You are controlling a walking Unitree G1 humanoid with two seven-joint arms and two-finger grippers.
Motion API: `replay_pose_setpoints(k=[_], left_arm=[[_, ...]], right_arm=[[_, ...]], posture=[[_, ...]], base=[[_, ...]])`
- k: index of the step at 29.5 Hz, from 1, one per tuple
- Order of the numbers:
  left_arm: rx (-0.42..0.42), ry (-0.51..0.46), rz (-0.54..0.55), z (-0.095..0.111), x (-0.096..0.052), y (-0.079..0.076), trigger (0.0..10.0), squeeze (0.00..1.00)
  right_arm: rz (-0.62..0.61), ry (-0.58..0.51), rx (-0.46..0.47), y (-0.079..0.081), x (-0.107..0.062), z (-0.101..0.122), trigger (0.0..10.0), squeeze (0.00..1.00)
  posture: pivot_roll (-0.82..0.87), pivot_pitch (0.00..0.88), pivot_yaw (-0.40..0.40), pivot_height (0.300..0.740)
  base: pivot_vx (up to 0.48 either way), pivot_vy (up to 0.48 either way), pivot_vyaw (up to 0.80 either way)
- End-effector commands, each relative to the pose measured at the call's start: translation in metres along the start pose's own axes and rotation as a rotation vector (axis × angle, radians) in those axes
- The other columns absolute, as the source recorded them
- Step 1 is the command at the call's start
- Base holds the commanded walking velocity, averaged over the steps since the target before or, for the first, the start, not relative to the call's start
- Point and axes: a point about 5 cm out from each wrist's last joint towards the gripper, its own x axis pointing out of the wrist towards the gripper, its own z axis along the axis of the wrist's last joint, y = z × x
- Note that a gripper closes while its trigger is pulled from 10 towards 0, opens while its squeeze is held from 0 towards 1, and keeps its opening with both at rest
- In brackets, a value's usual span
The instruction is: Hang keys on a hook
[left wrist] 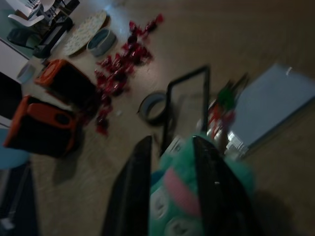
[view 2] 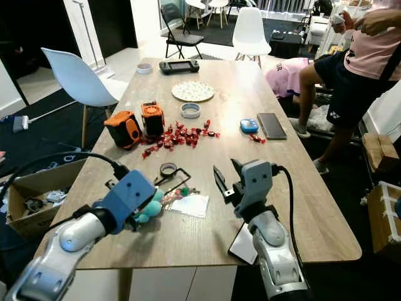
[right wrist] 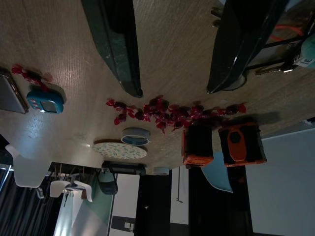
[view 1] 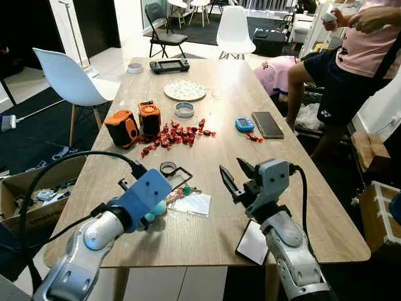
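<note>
The teal plush keychain [left wrist: 197, 194] lies below the open left gripper [left wrist: 170, 162] jaws, just beside the black wire frame [view 1: 178, 176] on the worktop [view 1: 238, 106]. Right gripper [view 1: 233, 174] jaws are spread wide, empty. Risk judged: keys [view 1: 188, 190] snagging the frame when lifted.

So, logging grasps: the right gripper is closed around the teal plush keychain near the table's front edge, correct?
Not quite: neither gripper is closed around the teal plush keychain; the left one is only over it, as the left wrist view shows. The right gripper is open and holds nothing.
</note>
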Motion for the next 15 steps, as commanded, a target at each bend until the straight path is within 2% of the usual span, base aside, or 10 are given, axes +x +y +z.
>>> replay_pose_setpoints(k=[1, 6, 9, 11, 12, 15], left_arm=[[0.060, 0.026, -0.018, -0.004, -0.005, 0.008, 10.0, 1.00], [0.103, 0.078, -0.054, -0.017, -0.007, 0.009, 10.0, 1.00], [0.132, 0.154, -0.049, -0.034, -0.001, 0.003, 10.0, 1.00], [0.132, 0.154, -0.049, -0.034, -0.001, 0.003, 10.0, 1.00], [0.150, 0.180, -0.055, -0.040, -0.001, 0.001, 10.0, 1.00], [0.191, 0.214, -0.097, -0.049, -0.006, -0.001, 10.0, 1.00]], right_arm=[[-0.007, 0.019, 0.003, -0.002, -0.002, -0.003, 10.0, 0.00], [-0.007, 0.017, 0.006, -0.002, -0.002, -0.004, 10.0, 0.00], [-0.008, 0.014, 0.008, -0.001, -0.001, -0.003, 10.0, 0.00], [-0.008, 0.014, 0.008, -0.001, -0.001, -0.003, 10.0, 0.00], [-0.009, 0.013, 0.007, -0.002, -0.001, -0.003, 10.0, 0.00], [-0.014, 0.014, 0.007, -0.004, -0.002, -0.003, 10.0, 0.00]], posture=[[0.13, 0.124, -0.020, 0.740], [0.13, 0.122, -0.019, 0.740], [0.13, 0.119, -0.017, 0.740], [0.13, 0.119, -0.017, 0.740], [0.12, 0.119, -0.017, 0.740], [0.12, 0.119, -0.017, 0.740]], base=[[0.000, 0.000, 0.00], [0.000, 0.000, 0.00], [0.000, 0.000, 0.00], [0.000, 0.000, 0.00], [0.000, 0.000, 0.00], [0.000, 0.000, 0.00]])
